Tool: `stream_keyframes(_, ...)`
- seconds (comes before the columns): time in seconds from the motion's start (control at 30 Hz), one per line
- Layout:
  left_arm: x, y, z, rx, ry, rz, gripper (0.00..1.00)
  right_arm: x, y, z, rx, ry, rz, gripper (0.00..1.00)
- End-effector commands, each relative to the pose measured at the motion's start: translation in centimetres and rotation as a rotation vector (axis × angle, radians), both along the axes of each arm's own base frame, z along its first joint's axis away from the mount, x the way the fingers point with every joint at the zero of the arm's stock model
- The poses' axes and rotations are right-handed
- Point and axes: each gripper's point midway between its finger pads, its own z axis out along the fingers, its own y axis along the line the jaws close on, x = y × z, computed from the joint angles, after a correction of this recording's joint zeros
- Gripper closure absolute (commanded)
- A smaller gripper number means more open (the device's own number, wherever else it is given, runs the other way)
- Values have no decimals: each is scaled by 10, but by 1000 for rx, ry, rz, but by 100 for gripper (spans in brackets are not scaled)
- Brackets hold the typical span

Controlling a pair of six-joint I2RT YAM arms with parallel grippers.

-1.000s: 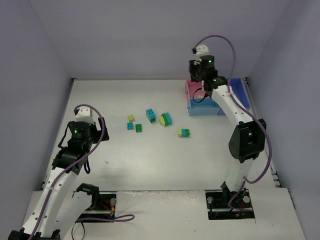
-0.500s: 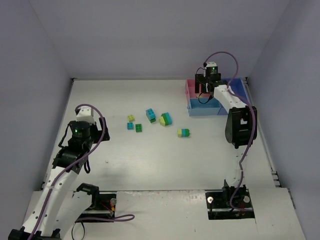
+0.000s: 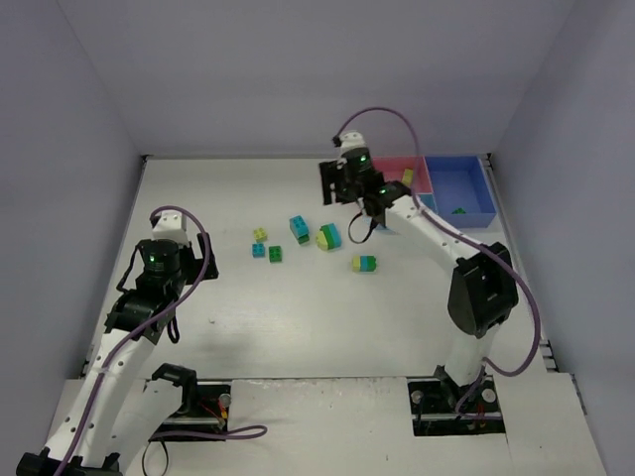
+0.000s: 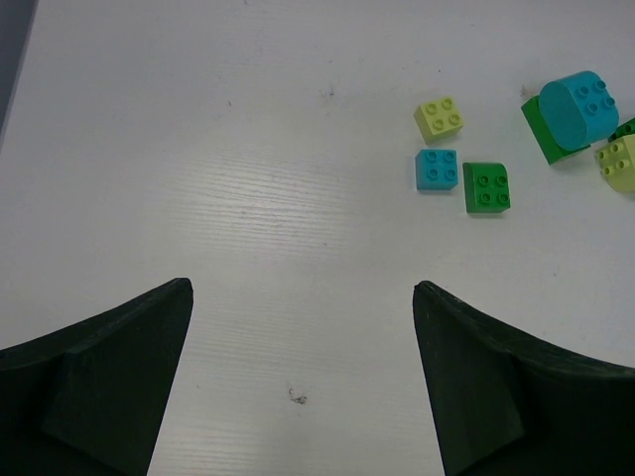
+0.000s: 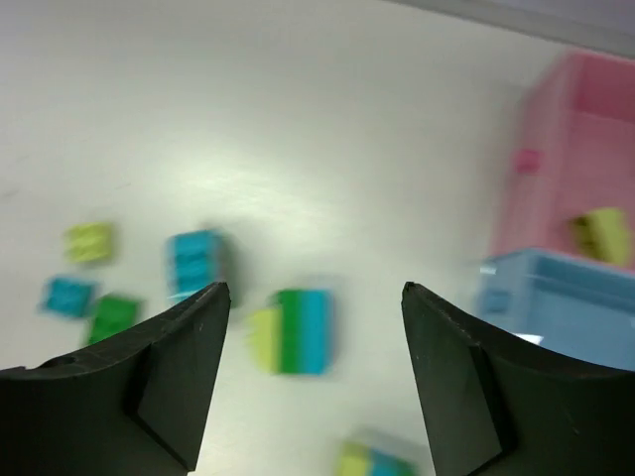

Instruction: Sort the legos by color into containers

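Gaping empty, the right claw [image 5: 311, 297] hangs near a three-colour lego [image 3: 364, 263] lying left-to-right.

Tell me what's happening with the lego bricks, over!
Left tool open, empty. Right tool open, empty, near the small plastic studded bricks on the white table. One yellow-green brick in pink plastic tray. Nothing blocking.

White-shelled arms [image 3: 429, 226], black joints [image 3: 483, 288], purple cables [image 3: 377, 110] — green lights [image 3: 152, 262], dark fingers [image 4: 109, 377]
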Motion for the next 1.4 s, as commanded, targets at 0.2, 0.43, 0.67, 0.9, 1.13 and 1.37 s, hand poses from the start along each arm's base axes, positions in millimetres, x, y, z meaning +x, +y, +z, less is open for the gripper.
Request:
stream_keyframes(0.2,12,-1,16,0,-58,6,15,-83,124,-32,127,60,19,30)
stream_keyframes(0.43,12,-2,16,-3,-58,4,15,-90,177,-71,132,113,35,30)
stream_keyframes(0.67,11,-1,16,-1,-55,6,15,-86,198,-110,107,154,40,31)
stream_keyframes(0.9,10,-3,16,-1,-58,0,15,-85,200,-142,65,189,30,39)
stream_keyframes(1.13,10,-4,17,-2,-60,-4,15,-81,193,-132,36,152,21,91)
stream_keyframes(1.37,9,-4,18,1,-63,-3,15,-50,142,-11,98,-35,-23,100)
